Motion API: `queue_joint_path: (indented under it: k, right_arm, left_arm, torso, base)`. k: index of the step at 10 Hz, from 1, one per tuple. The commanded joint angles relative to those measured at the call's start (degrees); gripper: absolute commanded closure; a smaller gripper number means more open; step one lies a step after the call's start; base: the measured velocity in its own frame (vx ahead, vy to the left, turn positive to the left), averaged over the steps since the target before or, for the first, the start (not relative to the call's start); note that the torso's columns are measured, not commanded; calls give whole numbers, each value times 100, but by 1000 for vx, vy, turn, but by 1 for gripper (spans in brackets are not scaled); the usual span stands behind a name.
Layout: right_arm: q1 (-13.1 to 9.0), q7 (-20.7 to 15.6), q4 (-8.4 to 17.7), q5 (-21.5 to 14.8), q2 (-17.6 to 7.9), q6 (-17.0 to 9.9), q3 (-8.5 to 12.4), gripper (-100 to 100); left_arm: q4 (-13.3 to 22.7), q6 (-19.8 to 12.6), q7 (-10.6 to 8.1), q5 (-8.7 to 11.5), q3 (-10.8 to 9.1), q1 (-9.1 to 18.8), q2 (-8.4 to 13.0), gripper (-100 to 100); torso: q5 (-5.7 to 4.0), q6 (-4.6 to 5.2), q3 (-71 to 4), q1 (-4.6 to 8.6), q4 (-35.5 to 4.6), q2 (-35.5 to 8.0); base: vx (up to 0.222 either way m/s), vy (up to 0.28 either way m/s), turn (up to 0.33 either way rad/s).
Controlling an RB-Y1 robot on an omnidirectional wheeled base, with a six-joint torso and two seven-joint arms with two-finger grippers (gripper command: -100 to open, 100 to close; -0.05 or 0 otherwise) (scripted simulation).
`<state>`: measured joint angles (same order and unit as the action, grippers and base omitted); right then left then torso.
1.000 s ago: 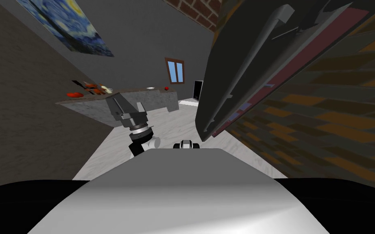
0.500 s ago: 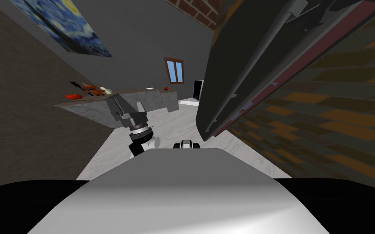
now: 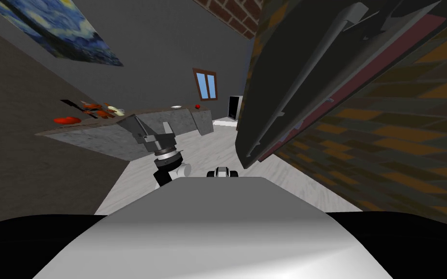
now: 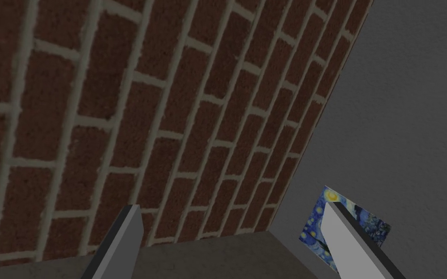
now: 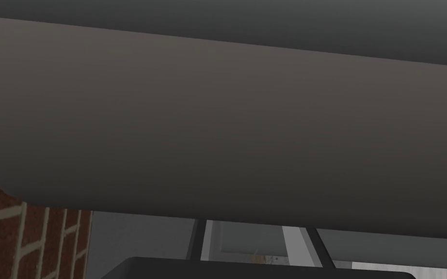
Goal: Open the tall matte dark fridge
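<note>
We can read no words, numbers, labels or signs on the fridge door [image 3: 285,72], painting [image 3: 48,29] or counter [image 3: 101,140].

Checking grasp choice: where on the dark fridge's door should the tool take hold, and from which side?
The long grey bar handle, which runs along the fridge door and stands off its face. Approaching its middle from the door's front looks best, closing across the bar's width.
</note>
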<state>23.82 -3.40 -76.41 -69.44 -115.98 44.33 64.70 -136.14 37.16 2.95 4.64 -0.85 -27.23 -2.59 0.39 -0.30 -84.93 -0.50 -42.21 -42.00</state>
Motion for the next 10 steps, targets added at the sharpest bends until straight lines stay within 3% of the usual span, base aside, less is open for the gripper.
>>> queue_joint_path:
  k: [1,3,5,10]
  right_arm:
    - [58,133,146,-199,-105,-100,3,100]
    - [111,213,265,-339,-169,-130,-6,100]
    - [160,225,287,-359,-169,-75,-63,100]
    - [211,356,566,-651,-260,-144,-105,100]
  left_arm:
    - [0,0,0,0,0,0,0,0]
    - [0,0,0,0,0,-1,0,0]
    - [0,0,0,0,-2,0,2,0]
    - [0,0,0,0,-1,0,2,0]
  torso:
    - [-4,8,8,11,-7,-2]
    - [-9,19,17,20,-16,-13]
    - [-26,14,21,93,-22,-28]
    - [-8,-6,3,23,5,1]
  base:
    - [48,369,-129]
    - [74,363,-143]
    - [34,153,-59]
    - [108,280,-112]
